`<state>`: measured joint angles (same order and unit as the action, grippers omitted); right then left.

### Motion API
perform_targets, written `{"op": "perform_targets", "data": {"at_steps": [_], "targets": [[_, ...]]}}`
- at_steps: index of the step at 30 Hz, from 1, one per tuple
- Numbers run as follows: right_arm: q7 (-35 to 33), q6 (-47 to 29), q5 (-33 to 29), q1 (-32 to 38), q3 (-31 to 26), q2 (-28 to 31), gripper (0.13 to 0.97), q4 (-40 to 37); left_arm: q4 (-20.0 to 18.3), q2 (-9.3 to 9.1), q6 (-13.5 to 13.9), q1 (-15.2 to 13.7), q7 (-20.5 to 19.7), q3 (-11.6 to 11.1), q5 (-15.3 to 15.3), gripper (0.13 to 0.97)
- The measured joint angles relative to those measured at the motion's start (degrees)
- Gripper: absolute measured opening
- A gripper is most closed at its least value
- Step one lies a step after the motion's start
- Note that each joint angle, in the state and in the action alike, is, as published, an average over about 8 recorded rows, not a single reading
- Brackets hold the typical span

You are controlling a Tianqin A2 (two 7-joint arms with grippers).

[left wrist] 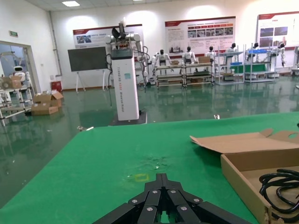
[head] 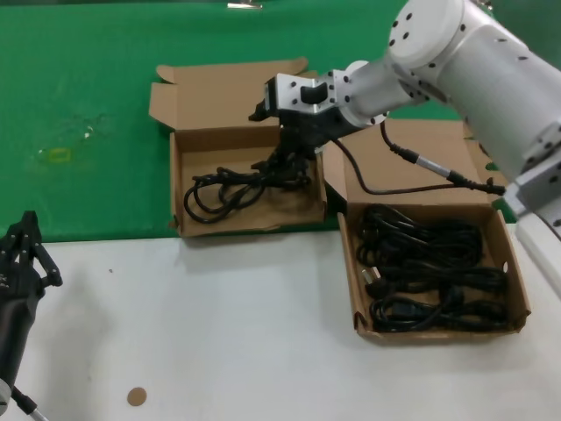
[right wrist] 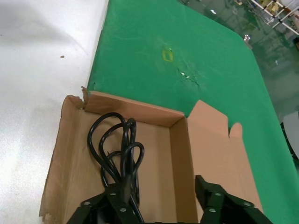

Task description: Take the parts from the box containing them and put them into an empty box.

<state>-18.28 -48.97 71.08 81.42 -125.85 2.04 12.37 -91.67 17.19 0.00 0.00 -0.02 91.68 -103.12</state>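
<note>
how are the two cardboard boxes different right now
The left box holds one loosely coiled cord; the right box is packed with several cords. The left box sits farther back, mostly on the green mat, while the right box sits nearer, mostly on the white table. The right end effector is down inside the left box at the cord; nothing reaches into the right box. Both are shallow brown mailers with lids open.

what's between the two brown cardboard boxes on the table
Nothing: in the head view the left cardboard box and the cord-filled right box nearly touch at their corners, the gap bare.
</note>
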Motion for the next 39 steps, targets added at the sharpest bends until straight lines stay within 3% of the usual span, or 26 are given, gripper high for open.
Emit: {"op": "perform_targets", "data": {"at_steps": [3, 7, 15, 24, 31, 39], "targets": [[2.0, -0.7, -0.5, -0.9, -0.3, 1.3, 0.512, 3.3, 0.0, 0.0, 0.0, 0.0, 0.0, 0.0, 0.0, 0.144], [4.4, -1.3, -1.0, -1.9, -0.5, 2.8, 0.512, 7.1, 0.0, 0.0, 0.0, 0.0, 0.0, 0.0, 0.0, 0.144], [5.6, -1.3, -1.0, -2.7, -0.5, 3.5, 0.725, 9.2, 0.0, 0.0, 0.0, 0.0, 0.0, 0.0, 0.0, 0.149], [6.5, 2.2, 1.3, -8.2, 1.9, 4.3, 0.875, 14.1, 0.0, 0.0, 0.0, 0.0, 0.0, 0.0, 0.0, 0.198], [7.6, 6.7, 4.2, -15.2, 5.0, 5.4, 0.904, 20.3, 0.0, 0.0, 0.0, 0.0, 0.0, 0.0, 0.0, 0.225], [9.0, 12.0, 7.7, -23.6, 8.7, 6.6, 0.956, 27.7, 0.0, 0.0, 0.0, 0.0, 0.0, 0.0, 0.0, 0.37]]}}
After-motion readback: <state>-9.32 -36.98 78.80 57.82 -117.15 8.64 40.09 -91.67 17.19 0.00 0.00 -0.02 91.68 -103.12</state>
